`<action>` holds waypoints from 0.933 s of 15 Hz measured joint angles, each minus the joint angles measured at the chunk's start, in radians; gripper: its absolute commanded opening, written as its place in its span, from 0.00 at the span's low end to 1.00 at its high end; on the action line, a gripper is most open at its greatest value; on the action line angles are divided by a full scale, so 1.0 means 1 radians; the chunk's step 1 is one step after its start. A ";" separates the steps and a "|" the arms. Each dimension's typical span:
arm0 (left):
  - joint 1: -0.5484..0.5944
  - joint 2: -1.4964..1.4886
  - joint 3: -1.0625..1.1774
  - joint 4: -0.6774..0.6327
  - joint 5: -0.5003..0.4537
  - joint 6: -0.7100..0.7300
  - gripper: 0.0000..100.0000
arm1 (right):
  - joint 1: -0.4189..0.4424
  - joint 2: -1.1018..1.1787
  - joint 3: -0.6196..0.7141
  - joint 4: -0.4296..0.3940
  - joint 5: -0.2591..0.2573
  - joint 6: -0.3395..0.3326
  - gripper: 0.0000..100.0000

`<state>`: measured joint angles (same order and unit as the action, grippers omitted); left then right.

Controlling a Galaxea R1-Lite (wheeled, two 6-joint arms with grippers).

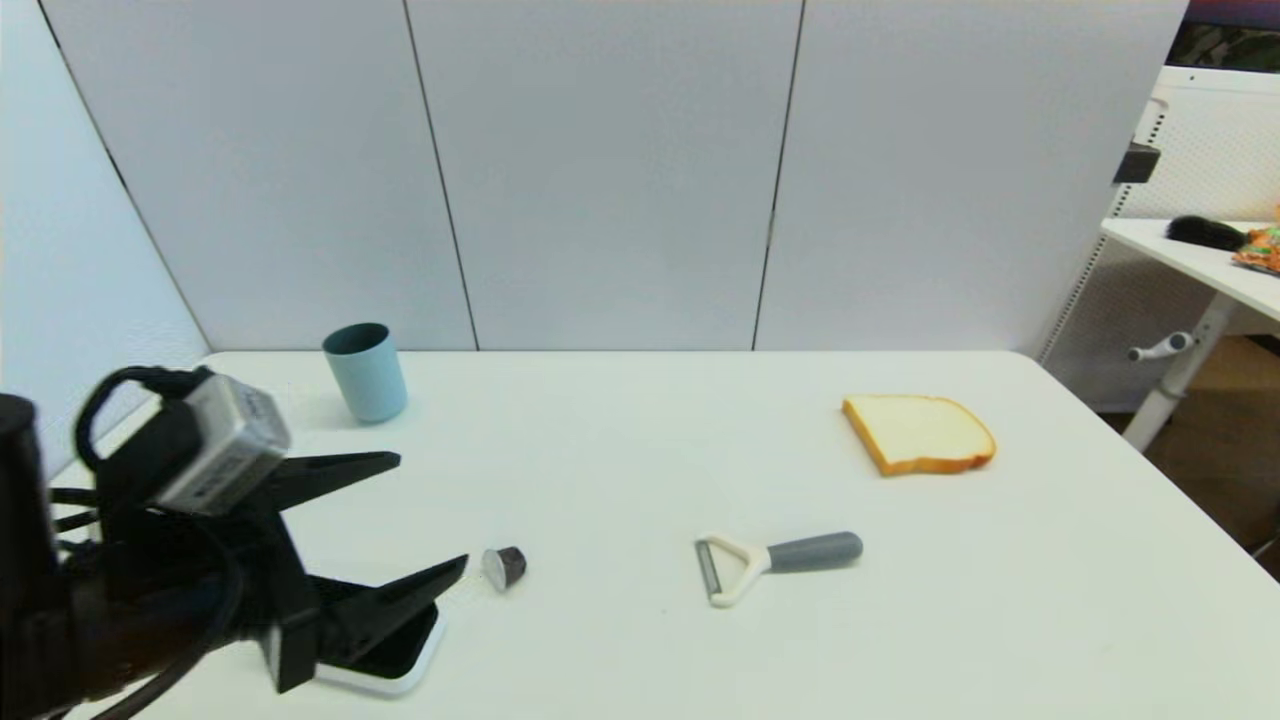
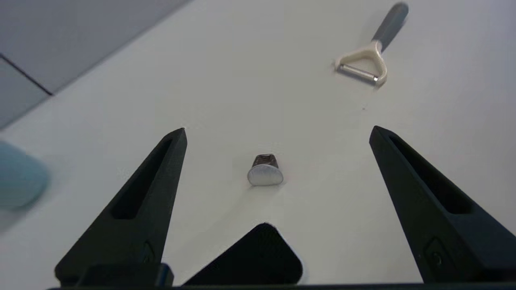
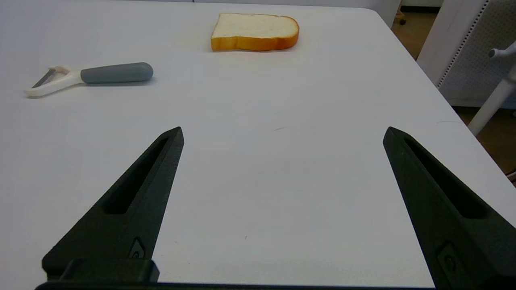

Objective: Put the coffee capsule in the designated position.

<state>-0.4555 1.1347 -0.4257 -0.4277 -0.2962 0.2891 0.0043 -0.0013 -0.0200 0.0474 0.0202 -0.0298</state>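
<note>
No legible brand or text anywhere; label on silver wrist block of L arm too blurred to read.

Coffee capsule (image 1: 505,567) on its side on white table (image 1: 640,640), front-left area, foil end facing L gripper (image 1: 432,510). Not gripped, nothing touching it. L gripper well above table, fingers spread wide, empty. From head view, capsule just beyond tip of nearer finger (image 1: 420,590); from L wrist view, capsule (image 2: 265,170) centred betw. the two fingers but ahead of tips, apart from both.

Peeler (image 1: 775,562) to capsule's right, well apart, grey handle pointing right. Bread slice (image 1: 918,433) farther back-right. Pale blue cup (image 1: 366,372) upright at back-left. White-rimmed dark flat item (image 1: 395,665) under L gripper, mostly hidden.

R gripper (image 3: 282,133) over bare table on right side, fingers spread wide, empty.
</note>
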 measured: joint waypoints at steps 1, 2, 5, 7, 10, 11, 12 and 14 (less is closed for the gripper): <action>0.009 -0.079 0.005 0.039 0.010 -0.001 1.00 | 0.000 0.000 0.000 0.000 0.000 0.000 1.00; 0.021 -0.164 0.013 0.077 0.016 0.000 1.00 | 0.000 0.000 0.000 0.000 0.000 0.000 1.00; 0.103 -0.398 0.054 0.145 0.025 -0.001 1.00 | 0.000 0.000 0.000 0.000 0.000 0.000 1.00; 0.198 -0.523 0.076 0.163 0.027 -0.017 1.00 | 0.000 0.000 0.000 0.000 0.000 0.000 1.00; 0.365 -0.662 0.095 0.175 0.023 -0.039 1.00 | 0.000 0.000 0.000 0.000 0.000 0.000 1.00; 0.423 -0.699 0.109 0.178 0.021 -0.044 1.00 | 0.000 0.000 0.000 0.000 0.001 0.000 1.00; 0.471 -0.741 0.135 0.180 0.021 -0.048 1.00 | 0.000 0.000 0.000 0.000 0.000 0.000 1.00; 0.511 -0.813 0.207 0.179 0.021 -0.051 1.00 | 0.000 0.000 0.000 0.000 0.000 0.000 1.00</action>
<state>0.0557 0.3213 -0.2191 -0.2487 -0.2751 0.2385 0.0043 -0.0013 -0.0200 0.0474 0.0206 -0.0302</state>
